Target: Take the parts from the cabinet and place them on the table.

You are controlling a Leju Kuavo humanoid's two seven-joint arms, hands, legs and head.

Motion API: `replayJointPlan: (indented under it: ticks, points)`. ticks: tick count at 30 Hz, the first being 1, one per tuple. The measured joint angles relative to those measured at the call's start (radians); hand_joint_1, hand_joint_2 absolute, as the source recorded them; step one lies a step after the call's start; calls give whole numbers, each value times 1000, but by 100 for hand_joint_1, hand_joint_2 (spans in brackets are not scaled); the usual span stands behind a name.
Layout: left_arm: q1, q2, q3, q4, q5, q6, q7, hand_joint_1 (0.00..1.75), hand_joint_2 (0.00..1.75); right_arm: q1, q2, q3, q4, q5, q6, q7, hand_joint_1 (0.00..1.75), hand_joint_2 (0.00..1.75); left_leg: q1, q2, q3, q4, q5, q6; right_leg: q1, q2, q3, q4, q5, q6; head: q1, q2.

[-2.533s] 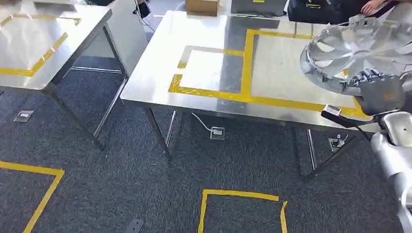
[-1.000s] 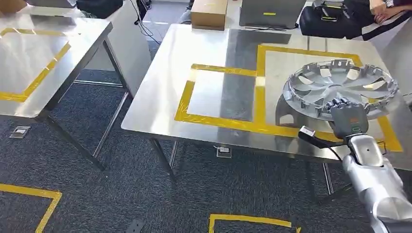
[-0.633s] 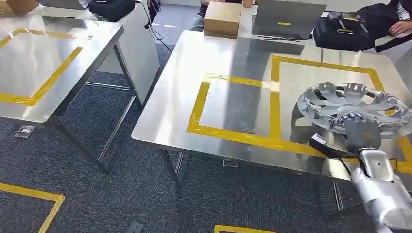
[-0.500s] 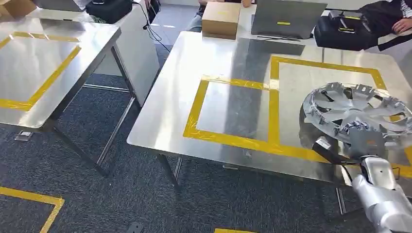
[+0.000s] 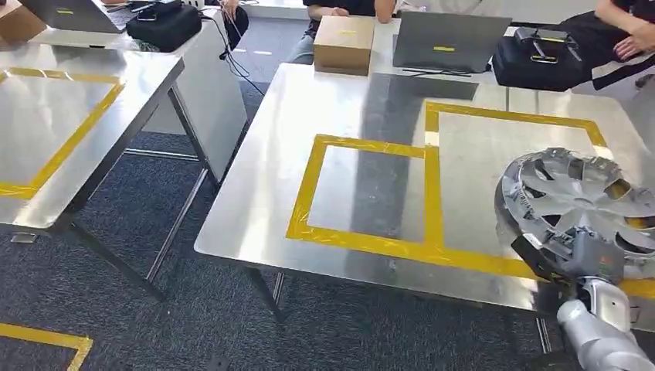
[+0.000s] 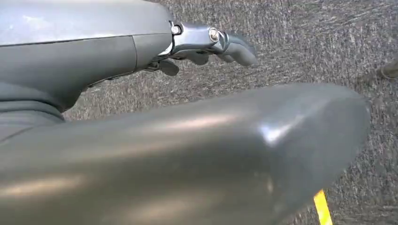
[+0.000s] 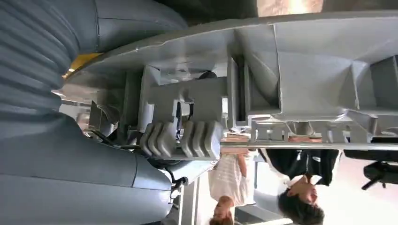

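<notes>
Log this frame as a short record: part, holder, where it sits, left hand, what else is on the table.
part: silver wheel cover
holder: right hand grips its near rim
place: over the right taped square of the steel table; whether it touches the tabletop cannot be told
left hand: holds nothing, hangs over carpet
also on table: nothing seen; cardboard box, laptop, black bag on the white desk just beyond
people: seated beyond the far edge

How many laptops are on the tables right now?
2. An open grey laptop stands on the white desk just beyond the steel table, beside the brown cardboard box. Another grey laptop sits at the far left. More may lie outside the picture.
</notes>
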Motion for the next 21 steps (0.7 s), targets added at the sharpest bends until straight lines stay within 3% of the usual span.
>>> replayJointPlan:
  ticks: [1, 2, 3, 7, 11, 21]
  points:
    - [1, 0, 0, 1, 0, 0, 0, 0, 0, 4, 2, -6, 3, 0, 0, 0, 175, 175, 3, 0, 1, 0, 12, -5, 1, 0, 4, 4, -12, -14, 1, 0]
    - [0, 1, 0, 1, 0, 0, 0, 0, 0, 9, 2, -11, 6, 0, 0, 0, 175, 175, 2, 0, 2, 0, 13, 0, 2, 0, 4, 3, -1, -33, 2, 0]
    - [-1, 1, 0, 1, 0, 0, 0, 0, 0, 12, 2, -15, 6, -2, 0, 0, 175, 175, 1, -1, 1, 0, 12, 3, 1, 2, 5, -1, 0, -33, 3, 0]
    - [-1, -2, 0, 1, 0, 0, 1, 0, 0, 17, 3, -29, 11, -2, 17, 0, 175, 175, 1, -1, 2, 0, 8, 14, 2, 2, 13, -16, 2, -22, 5, 0]
    - [-2, -2, 0, 1, 4, 5, 0, 0, 0, 18, 8, -37, 15, 8, 22, 0, 175, 175, 0, 0, 2, 0, 6, 18, 0, 2, 19, -27, 4, 8, 5, 0]
    - [-21, -6, -1, 0, -6, -6, 8, 0, 0, -21, 43, -24, 18, 108, 39, 27, 175, 175, 2, 7, 9, -1, 4, 17, 2, 8, 23, -27, 5, 14, 5, 0]
